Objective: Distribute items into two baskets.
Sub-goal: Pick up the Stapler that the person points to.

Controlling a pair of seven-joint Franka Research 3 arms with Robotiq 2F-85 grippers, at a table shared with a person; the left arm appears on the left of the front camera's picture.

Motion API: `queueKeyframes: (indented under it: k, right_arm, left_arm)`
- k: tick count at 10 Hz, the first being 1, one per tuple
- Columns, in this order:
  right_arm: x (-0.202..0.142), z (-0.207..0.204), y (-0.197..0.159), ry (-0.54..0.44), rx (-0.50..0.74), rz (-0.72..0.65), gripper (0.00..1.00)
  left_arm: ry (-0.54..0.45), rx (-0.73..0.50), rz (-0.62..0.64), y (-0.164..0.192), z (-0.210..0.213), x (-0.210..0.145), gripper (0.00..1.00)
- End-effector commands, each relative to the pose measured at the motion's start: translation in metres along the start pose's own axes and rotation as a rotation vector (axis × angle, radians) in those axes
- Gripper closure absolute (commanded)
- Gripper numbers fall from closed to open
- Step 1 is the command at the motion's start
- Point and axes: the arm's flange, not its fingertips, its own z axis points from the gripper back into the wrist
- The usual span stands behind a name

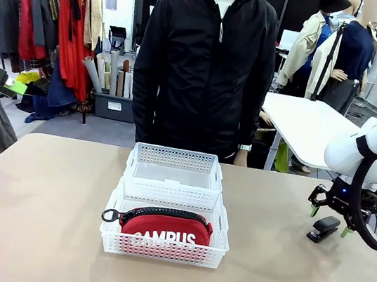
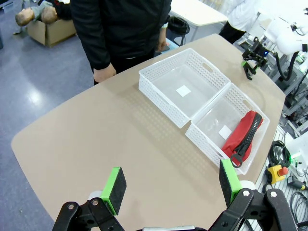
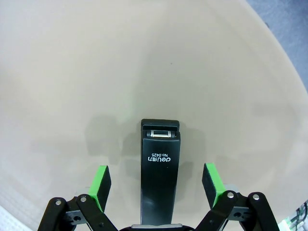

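Your right tool (image 1: pixel 330 221) is apart, with the stapler (image 3: pixel 160 159) in between. Your left tool (image 2: pixel 172 185) is apart too. The red pouch (image 1: pixel 165 226) lies in the lower basket (image 1: pixel 110 239)

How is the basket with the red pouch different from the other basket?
The near basket holds the red pouch, lying along its front wall; the far basket has nothing in it. The near basket sits on the robot's side, the far basket closer to the person. Both are white, rectangular, with lattice sides, and they stand touching long side to long side.
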Motion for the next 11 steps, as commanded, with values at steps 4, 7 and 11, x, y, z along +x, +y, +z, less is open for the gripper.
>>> queueKeyframes:
  k: [4, 7, 11]
  right_arm:
    - [-0.0006, -0.0013, 0.0027, 0.008, -0.006, -0.025, 0.09]
    - [0.0003, -0.0025, 0.002, 0.0, -0.011, -0.032, 0.38]
    - [-0.0012, -0.0043, 0.0055, -0.001, -0.016, -0.014, 0.85]
  left_arm:
    - [-0.005, -0.002, -0.005, -0.0003, 0.0011, 0.0002, 0.0]
    - [-0.005, -0.002, -0.005, -0.0003, 0.0011, 0.0002, 0.0]
    - [-0.005, -0.002, -0.005, -0.0003, 0.0011, 0.0002, 0.0]
